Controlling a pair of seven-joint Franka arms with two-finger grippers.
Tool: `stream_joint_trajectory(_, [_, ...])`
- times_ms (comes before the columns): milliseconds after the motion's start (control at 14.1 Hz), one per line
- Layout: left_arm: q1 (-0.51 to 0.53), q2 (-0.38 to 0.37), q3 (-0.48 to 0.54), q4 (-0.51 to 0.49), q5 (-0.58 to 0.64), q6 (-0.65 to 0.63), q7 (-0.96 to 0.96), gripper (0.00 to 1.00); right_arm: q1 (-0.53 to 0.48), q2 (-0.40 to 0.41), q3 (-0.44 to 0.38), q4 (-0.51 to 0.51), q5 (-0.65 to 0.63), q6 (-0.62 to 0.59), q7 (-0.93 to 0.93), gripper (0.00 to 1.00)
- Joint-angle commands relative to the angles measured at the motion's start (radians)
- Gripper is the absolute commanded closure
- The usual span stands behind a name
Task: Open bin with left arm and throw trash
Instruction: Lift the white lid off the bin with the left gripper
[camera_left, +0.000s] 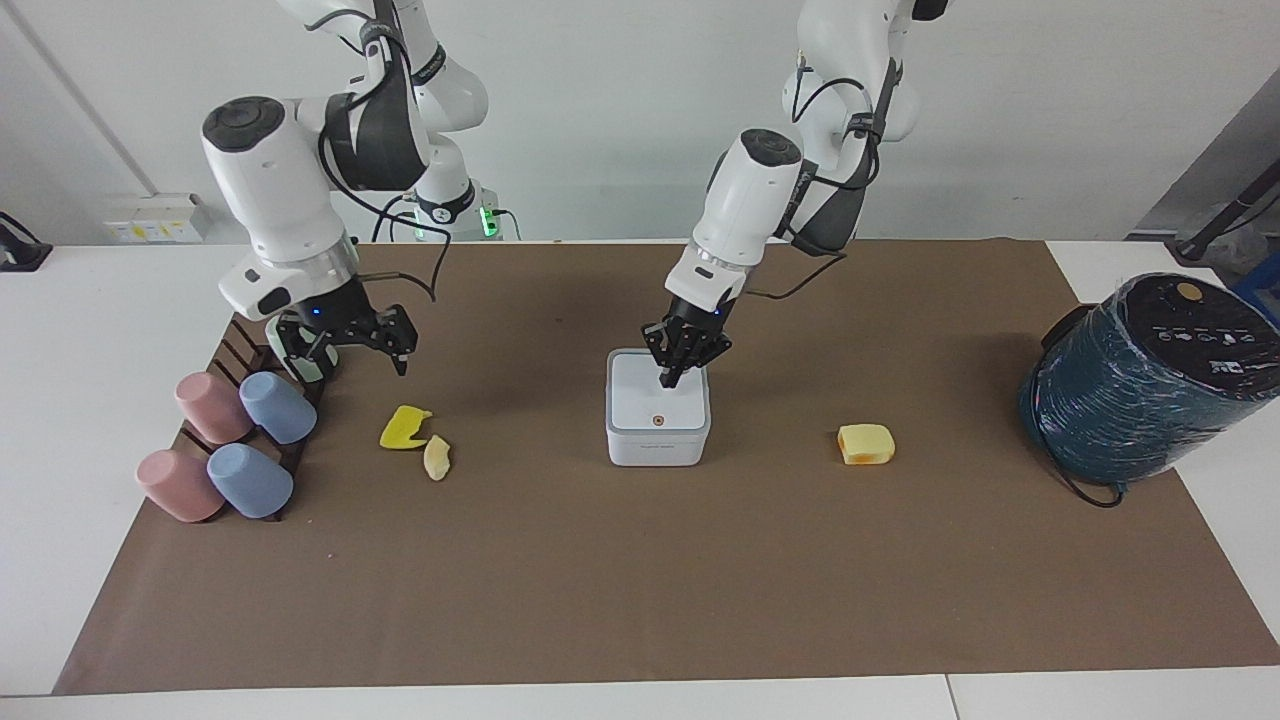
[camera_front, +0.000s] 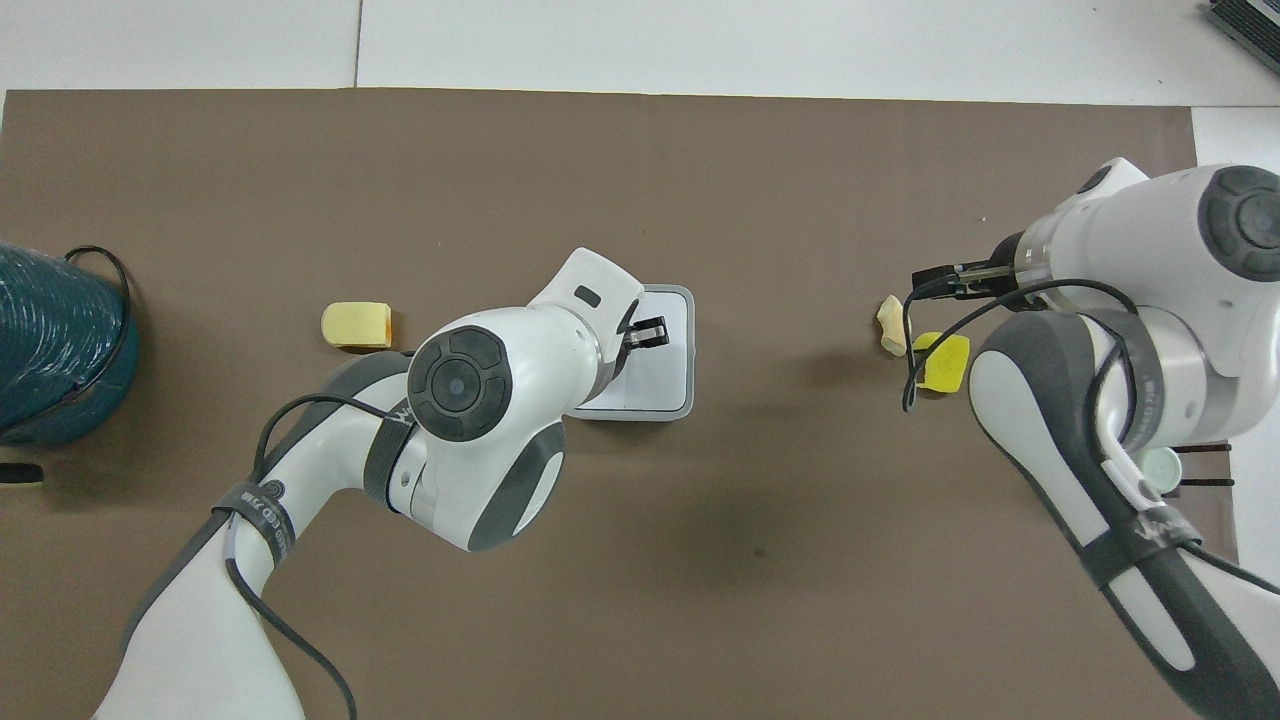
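The white bin (camera_left: 658, 408) stands mid-mat with its lid shut and the orange dot on top. My left gripper (camera_left: 670, 380) is shut and points down at the lid; I cannot tell if it touches. It hides part of the bin in the overhead view (camera_front: 668, 380). The yellow peel (camera_left: 403, 427) and the pale crescent (camera_left: 437, 457) lie toward the right arm's end. My right gripper (camera_left: 343, 358) is open and empty, in the air close to the peel. The yellow-orange block (camera_left: 866, 444) lies toward the left arm's end.
A dark rack of pink and blue cups (camera_left: 240, 440) stands at the right arm's end, its green cup mostly hidden by my right gripper. A big teal wrapped cylinder (camera_left: 1140, 385) with a black cable sits at the left arm's end.
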Motion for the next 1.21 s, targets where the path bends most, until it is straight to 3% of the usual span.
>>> stream_joint_trajectory(0, [-0.044, 0.037, 0.019, -0.012, -0.015, 0.018, -0.007, 0.9, 0.018, 0.074, 0.004, 0.004, 0.023, 0.101, -0.031, 0.0])
stream_joint_trajectory(213, [-0.023, 0.019, 0.021, 0.034, -0.013, -0.069, 0.0, 0.84, 0.018, 0.111, 0.004, -0.019, 0.021, 0.142, -0.068, 0.0])
stream_joint_trajectory(426, [0.084, -0.004, 0.021, 0.213, -0.01, -0.399, 0.033, 0.84, 0.008, 0.123, 0.004, -0.084, 0.023, 0.254, -0.139, 0.0])
stream_joint_trajectory(569, [0.15, -0.004, 0.021, 0.295, -0.01, -0.54, 0.093, 0.84, 0.015, 0.153, 0.004, -0.082, 0.023, 0.266, -0.139, 0.0])
stream_joint_trajectory(782, [0.189, -0.005, 0.028, 0.301, -0.004, -0.57, 0.144, 0.84, 0.017, 0.171, 0.004, -0.098, 0.021, 0.286, -0.149, 0.0])
stream_joint_trajectory(995, [0.241, -0.021, 0.03, 0.265, -0.001, -0.568, 0.226, 0.83, 0.012, 0.184, 0.003, -0.101, 0.021, 0.288, -0.157, 0.35])
stream_joint_trajectory(1137, [0.285, -0.036, 0.032, 0.223, -0.001, -0.556, 0.295, 0.7, 0.014, 0.187, 0.004, -0.101, 0.021, 0.283, -0.155, 0.54])
